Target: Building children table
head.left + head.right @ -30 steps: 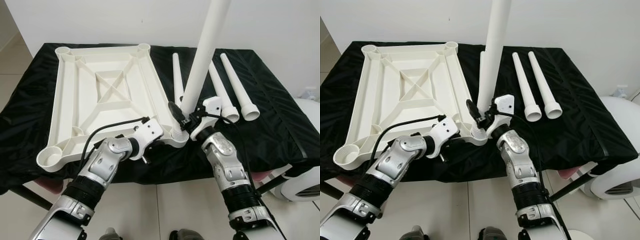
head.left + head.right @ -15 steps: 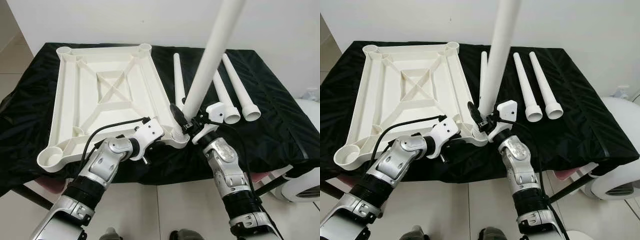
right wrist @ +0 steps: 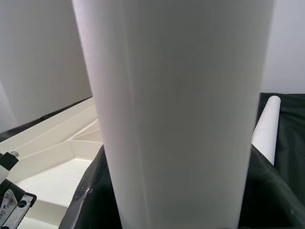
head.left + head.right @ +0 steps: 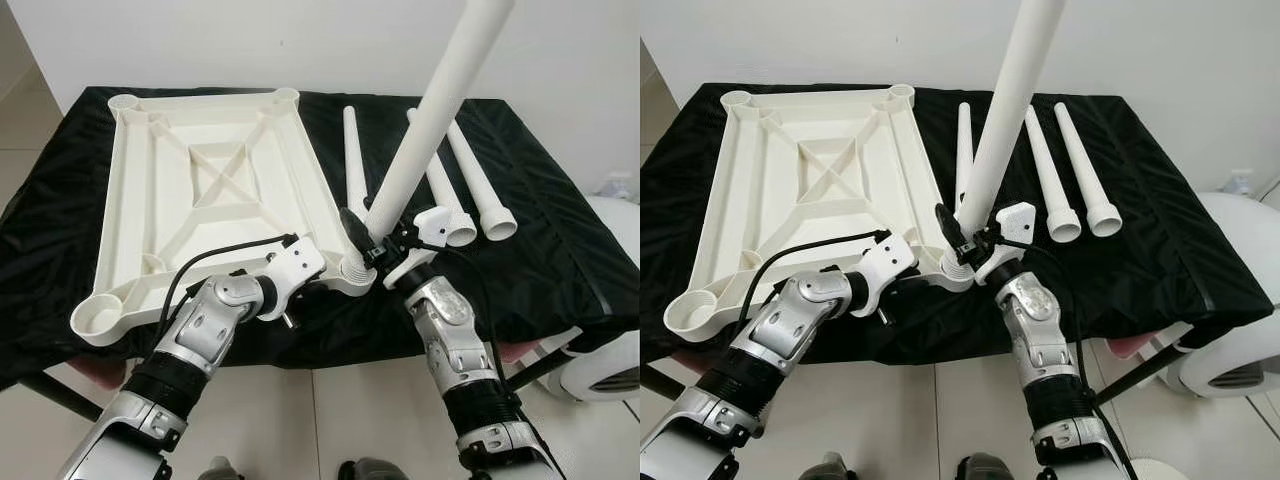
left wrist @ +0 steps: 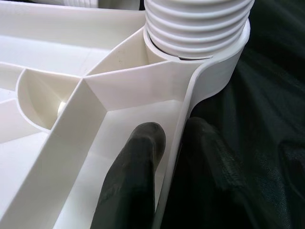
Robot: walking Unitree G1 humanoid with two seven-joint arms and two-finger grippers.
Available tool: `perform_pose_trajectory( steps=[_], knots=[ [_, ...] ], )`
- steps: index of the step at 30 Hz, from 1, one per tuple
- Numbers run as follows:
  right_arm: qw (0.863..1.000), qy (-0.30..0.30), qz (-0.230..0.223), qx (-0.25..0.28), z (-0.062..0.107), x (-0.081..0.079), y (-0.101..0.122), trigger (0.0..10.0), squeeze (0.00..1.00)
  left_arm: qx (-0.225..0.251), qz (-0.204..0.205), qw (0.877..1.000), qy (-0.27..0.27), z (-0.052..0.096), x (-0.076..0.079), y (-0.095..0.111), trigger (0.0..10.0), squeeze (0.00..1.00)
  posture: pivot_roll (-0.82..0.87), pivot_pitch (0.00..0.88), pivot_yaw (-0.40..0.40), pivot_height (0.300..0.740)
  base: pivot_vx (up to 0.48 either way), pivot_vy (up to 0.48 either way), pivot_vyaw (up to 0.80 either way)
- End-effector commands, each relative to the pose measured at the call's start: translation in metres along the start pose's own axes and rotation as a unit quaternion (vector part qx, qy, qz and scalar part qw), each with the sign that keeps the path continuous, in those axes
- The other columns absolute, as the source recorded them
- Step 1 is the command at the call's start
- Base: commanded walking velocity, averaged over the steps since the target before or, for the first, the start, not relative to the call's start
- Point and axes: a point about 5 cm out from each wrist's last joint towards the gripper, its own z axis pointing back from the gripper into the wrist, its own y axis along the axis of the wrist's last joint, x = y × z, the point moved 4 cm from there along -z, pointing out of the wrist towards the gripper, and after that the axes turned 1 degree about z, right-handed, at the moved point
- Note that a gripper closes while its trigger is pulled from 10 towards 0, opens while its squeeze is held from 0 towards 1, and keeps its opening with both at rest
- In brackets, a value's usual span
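Observation:
A white children's table top (image 4: 117, 190) lies upside down on a black-draped table. My left gripper (image 5: 174, 157) is shut on its rim beside the near right corner socket (image 4: 355, 272), with one finger (image 5: 136, 176) inside the rim and the other outside. My right gripper (image 4: 367, 236) is shut on a long white leg (image 4: 430, 110) just above that socket. The leg's threaded end (image 5: 198, 24) sits in the socket, and the leg leans up and to the right. In the right wrist view the leg (image 3: 176, 109) stands between the dark fingers (image 3: 90, 191).
Three loose white legs (image 4: 352, 150) (image 4: 440, 190) (image 4: 480, 180) lie side by side on the black cloth (image 4: 560, 250) right of the table top. A white rounded appliance (image 4: 610, 370) stands on the floor at the right. A white wall is close behind the table.
The held leg has tilted further to the right, its top swinging rightward while its base stays at the corner socket. The left gripper keeps its hold on the rim.

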Motion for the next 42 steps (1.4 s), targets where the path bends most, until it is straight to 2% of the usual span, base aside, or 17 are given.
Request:
perform_pose_trajectory(
  steps=[1, 7, 12, 21, 25, 34, 42],
  knots=[
    [0.995, -0.026, -0.003, -0.098, 0.015, 0.014, -0.038, 10.0, 0.00, -0.002, -0.002, 1.000, -0.009, 0.000, 0.004, -0.001, 10.0, 0.00, -0.02, 0.026, -0.011, 0.740, 0.000, 0.000, 0.00],
    [0.994, -0.013, -0.001, -0.111, 0.006, 0.016, -0.036, 10.0, 0.00, -0.001, -0.002, 1.000, -0.010, 0.000, 0.006, 0.000, 10.0, 0.00, -0.02, 0.026, -0.014, 0.740, 0.000, 0.000, 0.00],
    [0.993, -0.015, 0.006, -0.115, 0.006, 0.019, -0.038, 10.0, 0.00, 0.001, -0.001, 1.000, -0.010, 0.000, 0.006, 0.001, 10.0, 0.00, -0.02, 0.026, -0.016, 0.740, 0.000, 0.000, 0.00],
    [0.991, -0.029, -0.012, -0.129, 0.005, 0.023, -0.043, 10.0, 0.00, 0.001, 0.000, 1.000, -0.010, 0.001, 0.007, 0.001, 10.0, 0.00, -0.02, 0.024, -0.016, 0.740, 0.000, 0.000, 0.00],
    [0.991, -0.047, -0.032, -0.121, -0.003, 0.028, -0.038, 10.0, 0.00, 0.002, 0.000, 1.000, -0.015, 0.000, 0.010, 0.001, 10.0, 0.00, -0.02, 0.021, -0.013, 0.740, 0.000, 0.000, 0.00],
    [0.991, -0.052, -0.039, -0.120, -0.008, 0.028, -0.037, 10.0, 0.00, 0.002, 0.001, 1.000, -0.017, 0.000, 0.012, 0.001, 10.0, 0.00, -0.02, 0.013, -0.017, 0.740, 0.000, 0.000, 0.00],
    [0.991, -0.052, -0.021, -0.122, -0.010, 0.027, -0.037, 10.0, 0.00, 0.003, 0.002, 1.000, -0.018, 0.000, 0.015, 0.000, 10.0, 0.00, -0.02, 0.009, -0.021, 0.740, 0.000, 0.000, 0.00]
  ],
)
